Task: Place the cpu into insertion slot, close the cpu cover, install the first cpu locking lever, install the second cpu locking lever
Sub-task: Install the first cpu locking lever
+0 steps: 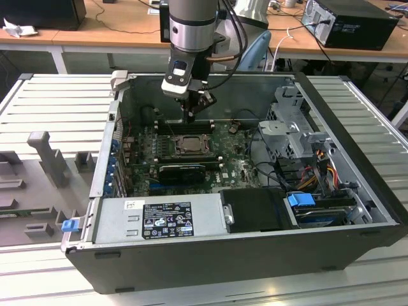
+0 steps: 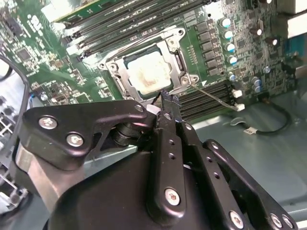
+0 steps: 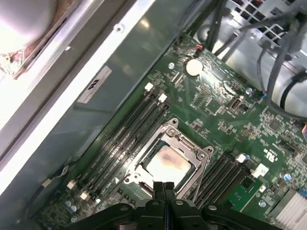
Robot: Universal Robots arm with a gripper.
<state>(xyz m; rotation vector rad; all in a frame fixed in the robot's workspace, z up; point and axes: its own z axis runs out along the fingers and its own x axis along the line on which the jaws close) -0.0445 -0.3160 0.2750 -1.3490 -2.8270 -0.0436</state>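
Lever step: the cpu [image 2: 146, 72] sits under the closed cover [image 2: 180, 60].
The gripper [image 2: 167, 98], jaws pressed together and empty, is at the cover's edge; the free lever [image 2: 213, 96] needs hooking.

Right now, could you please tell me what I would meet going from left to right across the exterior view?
Grey fixture block → blue latch → cpu → black cover → blue drive tab.

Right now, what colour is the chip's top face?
The chip is pale silver-tan with a brownish smudge, clearest in the first wrist view.
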